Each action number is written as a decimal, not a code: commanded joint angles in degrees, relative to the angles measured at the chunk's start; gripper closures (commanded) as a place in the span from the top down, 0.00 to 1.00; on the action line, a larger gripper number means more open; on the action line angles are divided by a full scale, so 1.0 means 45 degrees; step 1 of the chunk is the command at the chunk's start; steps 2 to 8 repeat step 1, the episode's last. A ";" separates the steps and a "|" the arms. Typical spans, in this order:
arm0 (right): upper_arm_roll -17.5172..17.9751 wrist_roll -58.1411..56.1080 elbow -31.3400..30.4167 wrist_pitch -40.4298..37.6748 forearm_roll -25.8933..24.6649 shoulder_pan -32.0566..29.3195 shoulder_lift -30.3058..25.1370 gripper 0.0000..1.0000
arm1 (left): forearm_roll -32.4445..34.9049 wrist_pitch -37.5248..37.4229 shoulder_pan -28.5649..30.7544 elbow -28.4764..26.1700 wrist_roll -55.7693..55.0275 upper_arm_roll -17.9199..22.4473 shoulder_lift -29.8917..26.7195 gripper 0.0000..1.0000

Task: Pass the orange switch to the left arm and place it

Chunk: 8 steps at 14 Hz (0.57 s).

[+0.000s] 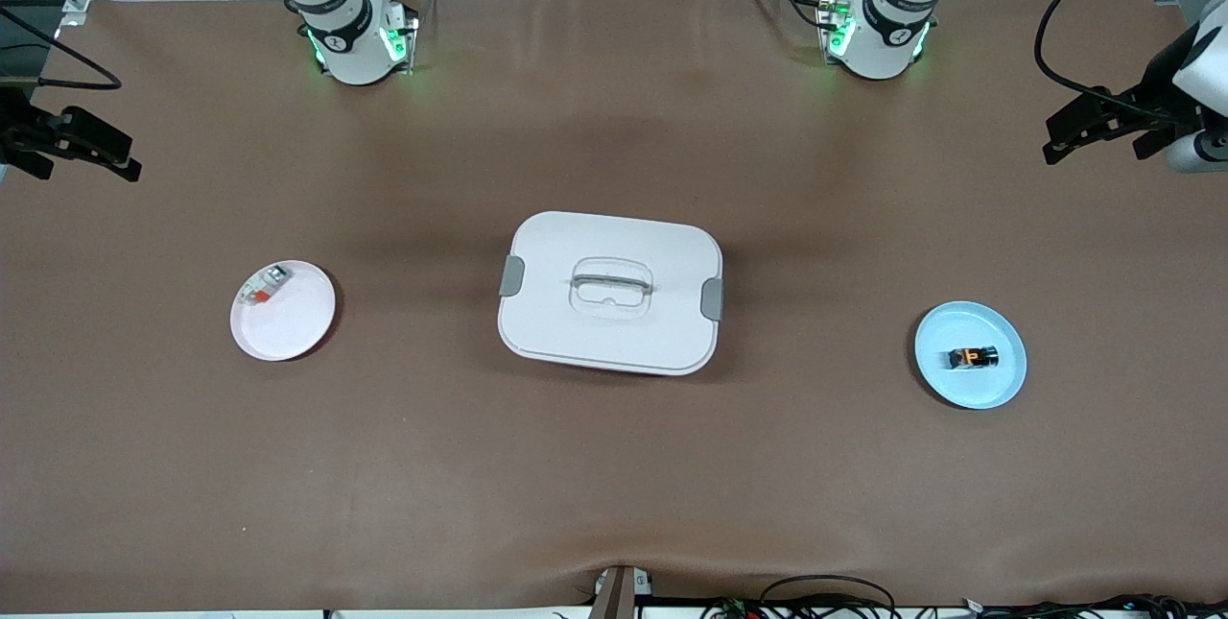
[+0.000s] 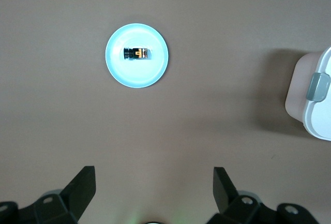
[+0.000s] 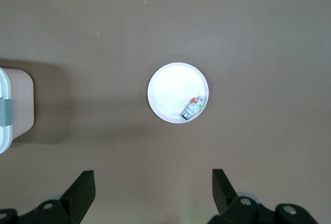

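Observation:
A tiny black item with an amber face lies on a light blue plate (image 1: 969,391) toward the left arm's end of the table. It also shows in the left wrist view (image 2: 137,53). My left gripper (image 1: 1050,141) hangs open and empty high over the table's edge at that end; its own view (image 2: 154,175) shows the fingers wide apart. My right gripper (image 1: 132,164) is open and empty over the right arm's end of the table, as its own view (image 3: 153,175) also shows. The white box (image 1: 576,331) stands shut at the table's middle.
A pale pink plate (image 1: 293,326) toward the right arm's end holds the orange switch, a white-grey piece with an orange-red mark (image 1: 264,285); both show in the right wrist view, plate (image 3: 170,89) and piece (image 3: 193,107). The box's edge shows in the left wrist view (image 2: 316,105) and the right wrist view (image 3: 18,105).

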 commanded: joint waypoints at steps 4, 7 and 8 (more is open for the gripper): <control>0.0143 -0.0117 0.0171 -0.0089 -0.0188 -0.0091 -0.0012 1.00 | 0.0014 -0.0252 0.0004 0.0254 -0.0100 -0.0021 0.0035 1.00; 0.0143 -0.0117 0.0171 -0.0089 -0.0188 -0.0091 -0.0012 1.00 | 0.0014 -0.0252 0.0004 0.0254 -0.0100 -0.0021 0.0035 1.00; 0.0143 -0.0117 0.0171 -0.0089 -0.0188 -0.0091 -0.0012 1.00 | 0.0014 -0.0252 0.0004 0.0254 -0.0100 -0.0021 0.0035 1.00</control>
